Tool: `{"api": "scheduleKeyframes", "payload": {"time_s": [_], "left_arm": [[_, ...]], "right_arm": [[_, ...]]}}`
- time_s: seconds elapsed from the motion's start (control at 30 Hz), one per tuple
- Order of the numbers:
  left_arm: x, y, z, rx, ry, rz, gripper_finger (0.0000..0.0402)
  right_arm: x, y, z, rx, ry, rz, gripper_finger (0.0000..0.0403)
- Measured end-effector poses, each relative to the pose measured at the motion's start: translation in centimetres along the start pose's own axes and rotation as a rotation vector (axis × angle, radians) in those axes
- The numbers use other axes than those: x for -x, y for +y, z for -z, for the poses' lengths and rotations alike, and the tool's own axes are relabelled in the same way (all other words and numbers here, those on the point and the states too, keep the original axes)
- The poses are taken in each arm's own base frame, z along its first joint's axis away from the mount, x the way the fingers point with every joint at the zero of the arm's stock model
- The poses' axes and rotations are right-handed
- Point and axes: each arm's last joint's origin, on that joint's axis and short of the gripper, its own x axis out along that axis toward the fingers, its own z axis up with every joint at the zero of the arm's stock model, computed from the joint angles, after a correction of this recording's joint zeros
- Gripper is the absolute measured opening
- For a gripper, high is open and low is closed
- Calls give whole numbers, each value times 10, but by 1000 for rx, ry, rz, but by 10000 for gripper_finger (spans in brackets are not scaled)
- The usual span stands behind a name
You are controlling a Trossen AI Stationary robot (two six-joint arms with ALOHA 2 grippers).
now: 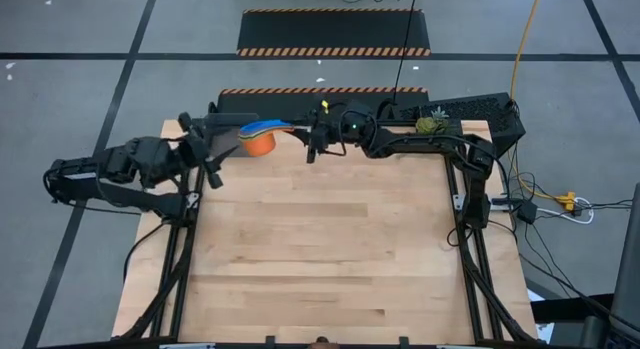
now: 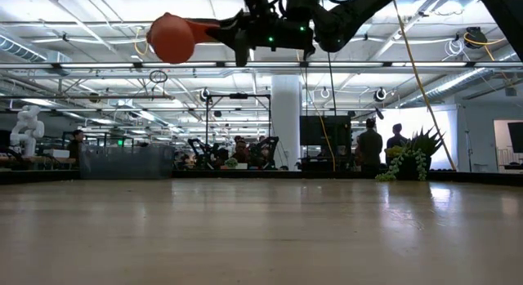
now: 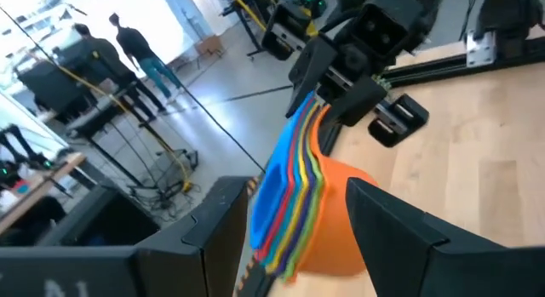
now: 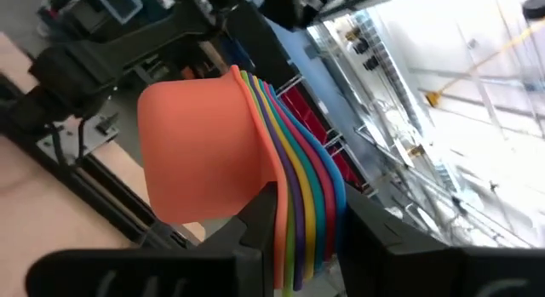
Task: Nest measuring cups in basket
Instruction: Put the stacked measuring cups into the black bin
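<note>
Wooden desk (image 1: 320, 249) bare below; plant sprig (image 1: 432, 124) behind right gripper (image 1: 300, 132), which clamps nested measuring cups (image 1: 262, 136) by handles, aloft; left gripper (image 1: 215, 149) half open beside cups.

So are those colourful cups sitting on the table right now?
No, the stack of measuring cups hangs high above the table, held by the right end effector.

No text, label, brand, number or sign can be read in any view; the black floor mats with orange-and-black hazard stripes (image 1: 334, 33) beyond the table carry only the stripe pattern, no lettering; the nested stack of coloured plastic measuring cups (image 4: 247, 174) shows no legible markings; the distant room fixtures are too small to tell.
</note>
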Motion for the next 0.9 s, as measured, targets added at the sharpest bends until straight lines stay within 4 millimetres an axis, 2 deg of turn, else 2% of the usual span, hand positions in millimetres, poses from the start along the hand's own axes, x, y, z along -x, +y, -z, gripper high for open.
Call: {"api": "scheduleKeyframes", "payload": {"time_s": [0.27,0.4,0.67,0.9], "left_arm": [[-40,-27,-8,-23,78,10,205],[-61,-39,-12,-78,95,-37,205],[-92,-56,-14,-217,135,-88,205],[-119,-62,-8,-347,215,-181,205]], "right_arm": [[-10,25,-26,154,121,52,73],[-13,32,-34,190,173,74,73],[-12,32,-33,209,240,115,73],[-12,32,-31,241,261,98,73]]}}
